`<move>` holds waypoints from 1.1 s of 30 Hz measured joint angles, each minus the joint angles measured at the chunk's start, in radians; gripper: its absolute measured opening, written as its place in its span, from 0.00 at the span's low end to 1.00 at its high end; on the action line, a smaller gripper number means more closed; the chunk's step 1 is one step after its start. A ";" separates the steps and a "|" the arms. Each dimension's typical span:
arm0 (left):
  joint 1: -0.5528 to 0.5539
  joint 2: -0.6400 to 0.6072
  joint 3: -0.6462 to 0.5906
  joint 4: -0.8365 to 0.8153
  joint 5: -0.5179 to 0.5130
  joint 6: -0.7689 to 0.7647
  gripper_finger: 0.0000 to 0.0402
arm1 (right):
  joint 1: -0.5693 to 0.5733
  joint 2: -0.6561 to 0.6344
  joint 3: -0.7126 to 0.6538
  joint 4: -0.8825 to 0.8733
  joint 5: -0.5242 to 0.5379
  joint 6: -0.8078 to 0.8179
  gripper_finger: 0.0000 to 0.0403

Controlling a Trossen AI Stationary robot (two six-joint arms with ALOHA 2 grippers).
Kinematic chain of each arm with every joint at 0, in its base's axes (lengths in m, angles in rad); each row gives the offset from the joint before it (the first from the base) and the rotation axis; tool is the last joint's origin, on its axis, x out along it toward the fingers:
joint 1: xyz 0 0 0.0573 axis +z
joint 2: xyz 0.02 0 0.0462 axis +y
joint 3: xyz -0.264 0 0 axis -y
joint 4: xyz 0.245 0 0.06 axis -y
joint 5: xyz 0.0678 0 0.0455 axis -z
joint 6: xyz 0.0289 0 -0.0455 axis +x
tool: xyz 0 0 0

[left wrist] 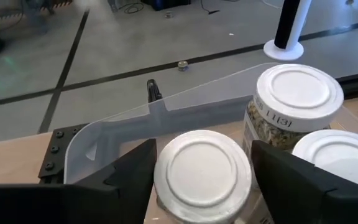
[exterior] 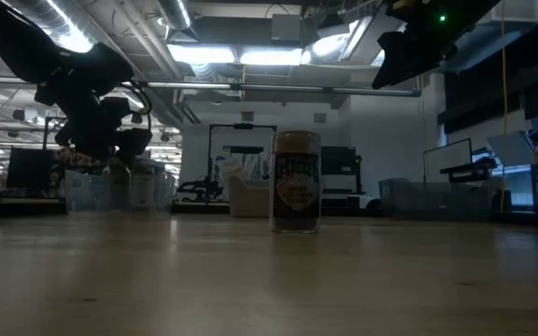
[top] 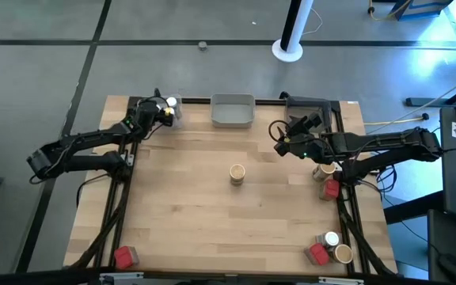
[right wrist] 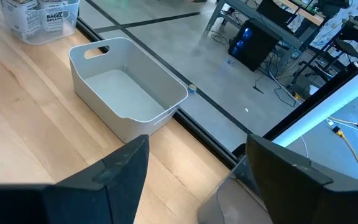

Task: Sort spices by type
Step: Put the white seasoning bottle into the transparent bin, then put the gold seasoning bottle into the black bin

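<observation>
spices lie scattered over the wooden table [top: 188, 214], so going left to right: a red packet [top: 123, 256] sits alone at the near left corner. at the far left corner a clear tray [left wrist: 123, 127] holds white-capped jars; the left pincer [left wrist: 202, 177] is over it, its dark fingers [left wrist: 132, 171] standing on either side of one white-capped jar [left wrist: 201, 165], close to the cap, but whether they press on it i cannot tell. two more white-capped jars [left wrist: 294, 102] stand just beside it in the same tray. a grey tray [top: 233, 110] sits at the middle of the far edge, with nothing showing inside. a tan-brown jar [top: 237, 173] stands upright alone near the table's centre. the right pincer [top: 285, 146] hangs raised over the table right of centre, fingers apart with nothing between them. below that arm, at the right edge, sit a tan-brown jar [top: 323, 171] and a red packet [top: 331, 188]. at the near right corner a white-capped jar [top: 331, 238], a red packet [top: 317, 253] and a tan-brown jar [top: 343, 254] cluster together.
</observation>
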 joint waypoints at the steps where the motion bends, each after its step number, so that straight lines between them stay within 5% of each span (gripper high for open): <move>1: 0.000 -0.001 0.001 0.000 0.000 0.008 0.62 | 0.000 0.000 0.000 0.000 0.000 0.000 0.67; 8: -0.002 -0.029 0.066 -0.082 0.003 0.069 0.61 | 0.000 0.000 0.000 0.000 0.000 0.000 0.67; 19: -0.098 -0.162 0.355 -0.552 0.018 0.115 0.61 | 0.000 0.000 0.000 0.004 0.000 0.000 0.67; 33: -0.346 -0.199 0.426 -0.447 0.386 0.112 0.61 | 0.000 0.000 0.000 0.003 0.000 0.000 0.67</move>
